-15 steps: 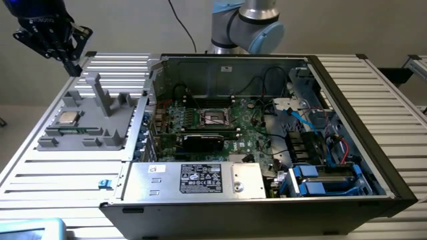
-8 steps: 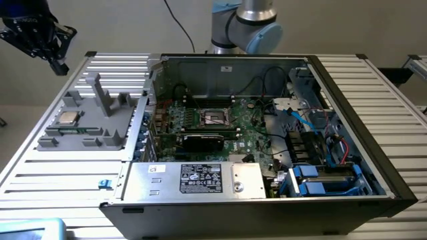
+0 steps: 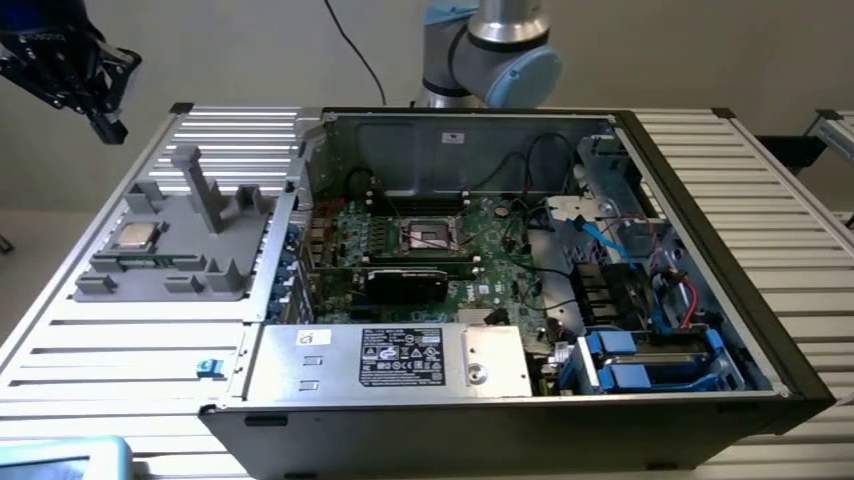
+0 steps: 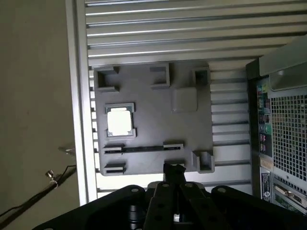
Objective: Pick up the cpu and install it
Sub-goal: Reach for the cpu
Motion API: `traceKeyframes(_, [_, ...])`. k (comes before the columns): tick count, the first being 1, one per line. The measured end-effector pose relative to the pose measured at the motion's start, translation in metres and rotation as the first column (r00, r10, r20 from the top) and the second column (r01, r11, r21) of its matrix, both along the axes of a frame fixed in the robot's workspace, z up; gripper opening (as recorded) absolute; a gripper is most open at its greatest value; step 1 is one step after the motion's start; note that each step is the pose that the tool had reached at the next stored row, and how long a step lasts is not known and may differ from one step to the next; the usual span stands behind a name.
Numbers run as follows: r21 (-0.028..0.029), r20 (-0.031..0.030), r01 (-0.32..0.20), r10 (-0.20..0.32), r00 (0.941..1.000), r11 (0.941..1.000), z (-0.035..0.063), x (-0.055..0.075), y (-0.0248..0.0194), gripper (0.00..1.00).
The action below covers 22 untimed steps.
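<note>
The jaws are pressed together on nothing, and the gripper (image 4: pixel 175 169) hangs at the exterior view's upper left. The cpu (image 3: pixel 135 237) lies untouched in the grey holder (image 3: pixel 200 270) at mid-left. The socket (image 3: pixel 430 235) at centre is empty, so no step is done yet.

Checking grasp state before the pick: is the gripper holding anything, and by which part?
Nothing held. The gripper is shut and empty; the cpu lies in its pocket on the gray fixture, apart from it.
</note>
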<state>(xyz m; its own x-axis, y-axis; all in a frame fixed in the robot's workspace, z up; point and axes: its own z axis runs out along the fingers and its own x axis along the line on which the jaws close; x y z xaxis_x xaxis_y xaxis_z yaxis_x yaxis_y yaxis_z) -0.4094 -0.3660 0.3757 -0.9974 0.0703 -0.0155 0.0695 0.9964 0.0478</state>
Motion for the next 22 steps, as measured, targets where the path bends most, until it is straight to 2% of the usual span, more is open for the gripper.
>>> traceKeyframes(3, [0.0002, 0.0004, 0.000, 0.000, 1.0000, 1.0000, -0.0010, -0.010, 0.0070, 0.11])
traceKeyframes(9, [0.0001, 0.0001, 0.000, 0.000, 1.0000, 1.0000, -0.0024, -0.037, 0.0166, 0.11])
traceKeyframes(13, [0.0001, 0.0002, 0.000, 0.000, 1.0000, 1.0000, -0.0037, -0.050, 0.0266, 0.11])
traceKeyframes(18, [0.0001, 0.0002, 0.000, 0.000, 1.0000, 1.0000, -0.0057, -0.067, 0.0363, 0.11])
traceKeyframes(20, [0.0001, -0.0012, 0.000, 0.000, 1.0000, 1.0000, -0.0063, -0.070, 0.0390, 0.11])
traceKeyframes(22, [0.0000, -0.0029, 0.000, 0.000, 1.0000, 1.0000, -0.0066, -0.072, 0.0394, 0.11])
